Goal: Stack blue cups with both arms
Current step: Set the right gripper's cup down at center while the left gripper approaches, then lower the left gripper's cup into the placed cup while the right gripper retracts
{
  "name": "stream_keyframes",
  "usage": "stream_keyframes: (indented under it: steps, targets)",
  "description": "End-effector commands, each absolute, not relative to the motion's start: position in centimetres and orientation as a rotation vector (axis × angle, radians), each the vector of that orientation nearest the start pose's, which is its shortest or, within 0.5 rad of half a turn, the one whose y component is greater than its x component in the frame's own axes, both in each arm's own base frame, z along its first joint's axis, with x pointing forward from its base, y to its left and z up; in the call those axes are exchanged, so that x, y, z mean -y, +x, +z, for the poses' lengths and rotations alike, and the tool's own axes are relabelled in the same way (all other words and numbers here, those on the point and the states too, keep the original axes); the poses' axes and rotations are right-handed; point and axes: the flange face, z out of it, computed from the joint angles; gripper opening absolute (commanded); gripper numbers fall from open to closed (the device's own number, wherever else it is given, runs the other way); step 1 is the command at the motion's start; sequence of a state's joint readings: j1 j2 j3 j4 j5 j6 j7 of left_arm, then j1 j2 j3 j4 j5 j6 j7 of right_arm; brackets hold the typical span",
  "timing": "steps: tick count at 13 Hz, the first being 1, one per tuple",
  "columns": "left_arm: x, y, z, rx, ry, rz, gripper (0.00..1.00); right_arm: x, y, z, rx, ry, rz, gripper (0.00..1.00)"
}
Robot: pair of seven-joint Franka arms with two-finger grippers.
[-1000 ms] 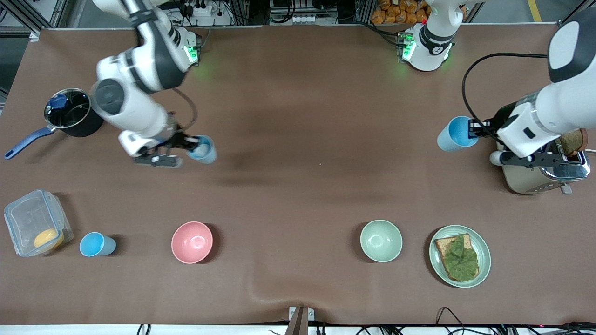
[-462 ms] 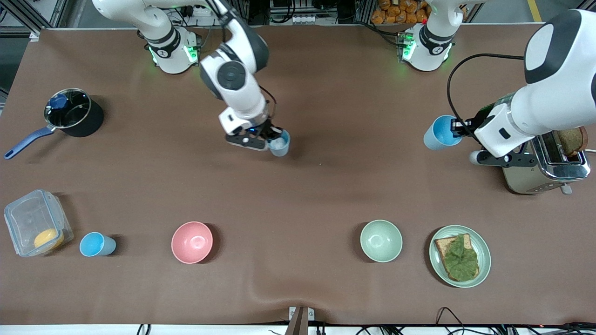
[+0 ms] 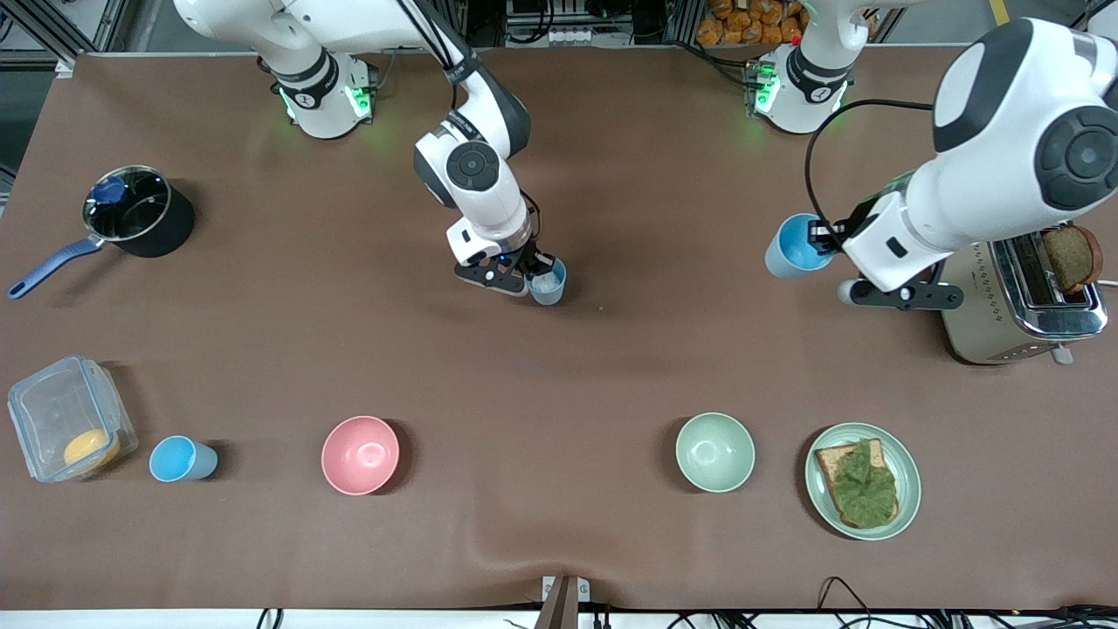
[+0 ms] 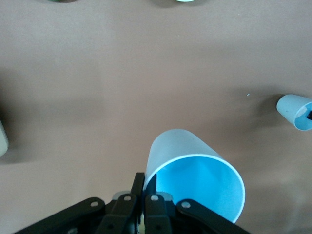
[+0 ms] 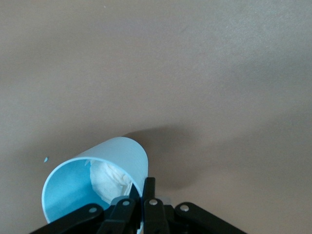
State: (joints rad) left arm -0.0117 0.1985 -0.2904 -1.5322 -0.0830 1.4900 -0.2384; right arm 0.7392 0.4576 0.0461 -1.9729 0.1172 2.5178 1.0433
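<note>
My right gripper [image 3: 533, 277] is shut on the rim of a blue cup [image 3: 549, 284] with a whitish inside, low over the middle of the table. In the right wrist view, one finger is inside and one outside that cup's [image 5: 95, 183] wall at the gripper [image 5: 142, 189]. My left gripper [image 3: 827, 238] is shut on the rim of a second blue cup [image 3: 790, 246], held tilted above the table beside the toaster. The left wrist view shows this cup [image 4: 195, 180] at the gripper [image 4: 146, 187], with the right arm's cup [image 4: 296, 111] farther off. A third blue cup [image 3: 180, 459] stands upright beside the plastic box.
A black pot [image 3: 135, 214] and a clear plastic box [image 3: 68, 418] are at the right arm's end. A pink bowl [image 3: 360, 454], a pale green bowl [image 3: 714, 452] and a plate with toast [image 3: 862, 480] line the near side. A toaster [image 3: 1022, 301] is under the left arm.
My right arm has swung from beside the pot to the table's middle, carrying its cup. My left arm has carried its cup a little toward the table's middle.
</note>
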Motion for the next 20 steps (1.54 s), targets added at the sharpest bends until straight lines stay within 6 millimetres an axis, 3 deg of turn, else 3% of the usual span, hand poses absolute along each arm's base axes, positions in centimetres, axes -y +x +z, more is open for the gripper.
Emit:
stream_keyframes:
  steps: [1,3,6,8,10,11,13,15,17,20]
  targets:
    - [17.9,57.6,53.4,-0.075,-3.246,0.359,0.00,-44.4,44.7,24.5,-0.574,-2.957,0.018,0.18]
    - [19.7,57.1,53.2,-0.123,-3.258,0.363,0.00,-44.2,44.9,24.2,-0.581,-2.953,0.015,0.32]
    - [20.8,56.9,53.0,-0.093,-3.292,0.398,0.00,-43.5,46.4,25.8,-0.602,-2.937,0.001,0.79]
    - [21.8,56.7,52.8,-0.064,-3.289,0.410,0.00,-42.1,48.2,28.7,-0.628,-2.967,0.053,0.85]
    - [24.6,56.0,52.8,0.037,-3.280,0.391,0.00,-39.8,50.8,33.0,-0.606,-3.006,0.117,0.85]
    - [25.8,55.9,52.4,0.074,-3.284,0.381,0.00,-37.8,52.4,35.0,-0.585,-3.025,0.156,0.86]
    - [30.1,54.9,51.6,0.151,-3.283,0.359,0.00,-33.5,55.0,38.4,-0.467,-3.048,0.181,0.86]
    - [34.5,54.4,49.1,0.237,-3.284,0.333,0.00,-28.8,56.3,41.8,-0.358,-3.050,0.169,0.90]
    - [41.4,52.1,45.8,0.311,-3.291,0.313,0.00,-23.1,57.2,45.5,-0.260,-3.049,0.164,0.92]
    - [46.7,50.2,41.6,0.413,-3.253,0.238,0.00,-12.7,57.7,50.9,-0.135,-3.036,0.143,0.99]
